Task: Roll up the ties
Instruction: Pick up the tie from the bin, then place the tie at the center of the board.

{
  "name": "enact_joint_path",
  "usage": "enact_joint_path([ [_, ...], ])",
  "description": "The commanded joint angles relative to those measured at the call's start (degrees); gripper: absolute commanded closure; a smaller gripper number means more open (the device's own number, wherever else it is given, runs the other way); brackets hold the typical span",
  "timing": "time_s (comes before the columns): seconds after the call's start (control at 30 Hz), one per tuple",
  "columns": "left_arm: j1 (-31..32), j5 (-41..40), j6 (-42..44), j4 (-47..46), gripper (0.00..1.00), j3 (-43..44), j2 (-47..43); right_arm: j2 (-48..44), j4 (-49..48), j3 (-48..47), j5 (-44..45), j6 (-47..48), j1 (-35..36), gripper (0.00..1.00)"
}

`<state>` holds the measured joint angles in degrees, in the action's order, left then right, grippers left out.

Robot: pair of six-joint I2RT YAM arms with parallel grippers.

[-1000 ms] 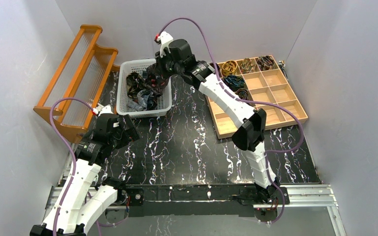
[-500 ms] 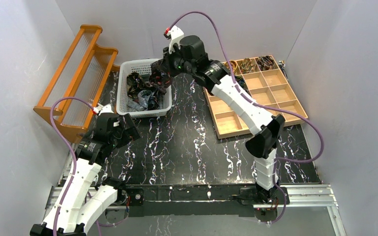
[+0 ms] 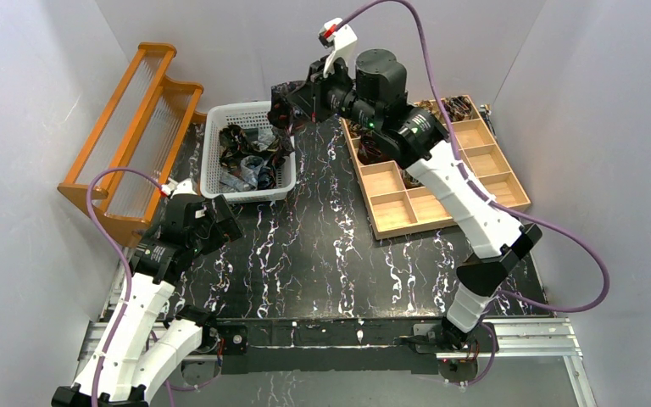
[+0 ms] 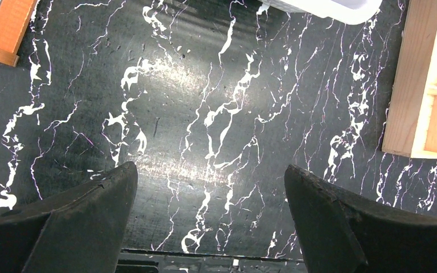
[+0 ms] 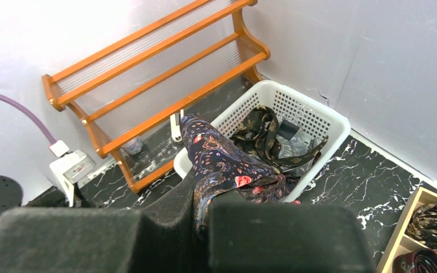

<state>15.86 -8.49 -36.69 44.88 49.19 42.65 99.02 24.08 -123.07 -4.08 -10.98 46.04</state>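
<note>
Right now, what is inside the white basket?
The white basket holds loose dark patterned ties, tangled together. The floral tie held by the right gripper hides part; the bottom is covered.

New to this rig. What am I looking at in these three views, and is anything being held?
Two robot arms are bolted at the near edge of a black marble-patterned table. The wide picture comes from a fixed camera above and behind them; the other two come from cameras on each wrist, looking past that arm's own fingers.

On the table stand a white plastic basket full of loose neckties, an orange wooden rack at the left, and a wooden compartment tray at the right with rolled ties in its far cells.

The right tool is raised over the basket's far corner, shut on a dark floral necktie that trails down into the basket. The left tool is open and holds nothing, with bare table below it.
</note>
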Motion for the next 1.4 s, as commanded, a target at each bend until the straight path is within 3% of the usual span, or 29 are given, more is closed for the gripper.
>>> enact_joint_path([
  [0.0,-0.2,0.4,-0.38,-0.36,0.02,0.14,-0.39,-5.08,-4.16,1.86,-2.35,-0.95,0.01,0.99],
  [0.2,-0.2,1.84,-0.75,-1.68,0.02,-0.22,0.66,-9.31,-4.16,6.1,-2.32,0.25,0.01,0.99],
  [0.5,-0.19,2.43,-0.39,-1.86,0.02,-1.3,-0.1,-22.96,-6.94,46.53,-14.83,-4.09,0.01,0.97],
  [0.6,-0.13,2.55,-0.66,-2.26,0.02,-1.97,-0.24,-25.81,-4.21,57.04,-20.89,-5.85,-0.01,0.8],
  [0.63,-0.18,2.75,-0.67,-2.52,0.02,-2.18,-0.26,-26.27,-1.87,58.94,-20.82,-5.58,0.01,0.7],
  [0.67,-0.21,2.94,-0.62,-2.64,0.02,-2.29,-0.11,-26.45,1.3,60.1,-18.56,-5.05,0.01,0.53],
  [0.73,-0.21,3.15,-0.54,-2.96,0.02,-2.55,0.23,-26.98,6.85,60.92,-12.85,-2.7,-0.05,0.22],
  [0.83,-0.13,3.58,-0.25,-3.59,0.02,-2.8,0.93,-27.93,9.46,60.05,-0.9,-0.88,-0.39,0.02],
  [0.97,-0.16,3.91,-0.05,-4.33,0.02,-2.79,1.72,-23.06,5.09,56.69,2.81,-1.44,-2.5,0.01],
  [1.23,-0.21,3.45,-0.05,-3.14,0.02,-2.35,0.72,0.63,-15.61,47.05,-3.16,-4.15,-2.6,0.01],
  [1.37,-0.2,2.8,-0.14,-1.74,0.02,-2.19,-0.2,10.79,-19.08,39.24,-4.0,-1.12,-2.62,0.01],
])
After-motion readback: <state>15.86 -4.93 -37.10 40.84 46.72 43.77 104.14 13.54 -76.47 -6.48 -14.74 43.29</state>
